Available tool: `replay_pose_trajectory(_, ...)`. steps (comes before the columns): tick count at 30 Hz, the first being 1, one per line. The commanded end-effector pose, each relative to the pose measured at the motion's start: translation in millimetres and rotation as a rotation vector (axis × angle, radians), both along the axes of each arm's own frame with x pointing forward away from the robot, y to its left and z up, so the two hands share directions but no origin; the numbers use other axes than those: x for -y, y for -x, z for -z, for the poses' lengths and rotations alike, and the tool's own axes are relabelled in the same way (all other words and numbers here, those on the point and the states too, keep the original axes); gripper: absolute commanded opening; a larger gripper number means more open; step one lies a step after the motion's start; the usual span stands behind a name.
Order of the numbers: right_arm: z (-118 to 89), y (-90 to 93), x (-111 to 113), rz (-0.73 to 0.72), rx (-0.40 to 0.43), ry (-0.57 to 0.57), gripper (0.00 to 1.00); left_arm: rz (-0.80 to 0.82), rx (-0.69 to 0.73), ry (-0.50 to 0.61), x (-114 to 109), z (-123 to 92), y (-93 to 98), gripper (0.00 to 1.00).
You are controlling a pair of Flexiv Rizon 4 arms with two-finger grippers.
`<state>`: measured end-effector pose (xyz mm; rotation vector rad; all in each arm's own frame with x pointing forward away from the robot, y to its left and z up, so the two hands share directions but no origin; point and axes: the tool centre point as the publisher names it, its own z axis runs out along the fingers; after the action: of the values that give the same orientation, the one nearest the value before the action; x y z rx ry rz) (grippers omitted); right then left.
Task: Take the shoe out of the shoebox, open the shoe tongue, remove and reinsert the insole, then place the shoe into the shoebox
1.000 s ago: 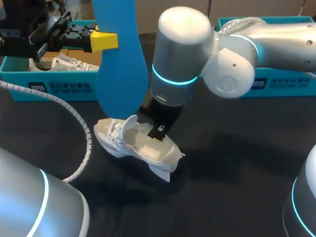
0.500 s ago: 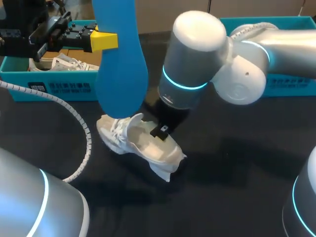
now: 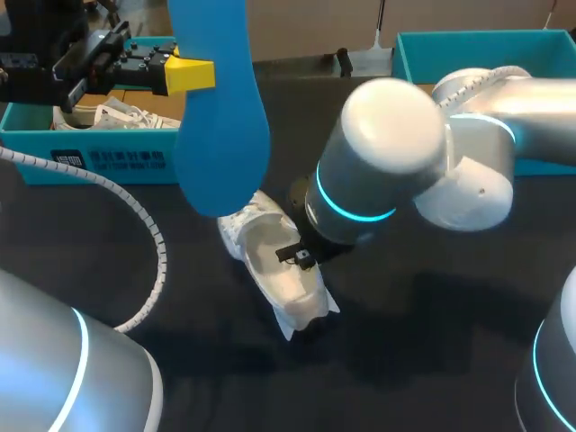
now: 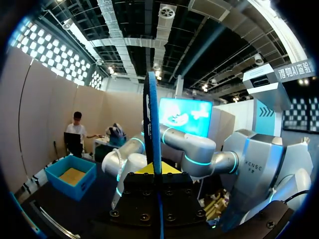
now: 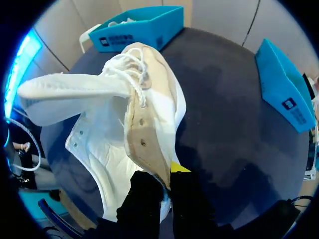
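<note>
Right tool [image 5: 167, 175] pinches white shoe [image 5: 112, 147] at its rim, tongue [image 5: 75, 92] open; left tool [image 4: 158, 172] pinches blue insole [image 4: 151, 119].

There are 2 white shoes [image 3: 279, 265] [image 3: 121, 115], 1 blue insole [image 3: 220, 117] and 2 teal shoeboxes [image 3: 99, 157] [image 3: 477, 38].

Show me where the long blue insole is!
In the head view, the long blue insole hangs left of centre, gripped by my left pincer, above the white lace-up sneaker.
</note>
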<state>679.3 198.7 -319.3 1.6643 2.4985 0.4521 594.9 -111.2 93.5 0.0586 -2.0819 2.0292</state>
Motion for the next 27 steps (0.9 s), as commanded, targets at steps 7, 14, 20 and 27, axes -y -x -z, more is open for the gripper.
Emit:
replay_pose_trajectory(7, 14.3, -0.3, 14.8, 0.102, -0.049, -0.095, 0.0, 0.003, 0.0, -0.002, 1.3, 0.1, -1.5, 0.0)
replay_pose_trajectory(14, 33.2, -2.7, 26.7, 0.157, -0.126, -0.128, 0.0, 0.003, 0.0, -0.002, 1.3, 0.1, -1.5, 0.0)
replay_pose_trajectory(20, 39.8, 0.5, 24.7, 0.169, -0.135, -0.136, 0.0, 0.003, 0.0, -0.002, 1.3, 0.1, -1.5, 0.0)
replay_pose_trajectory(27, 51.2, 1.5, 25.6, 0.189, -0.159, -0.164, 0.0, 0.003, 0.0, -0.002, 1.3, 0.1, -1.5, 0.0)
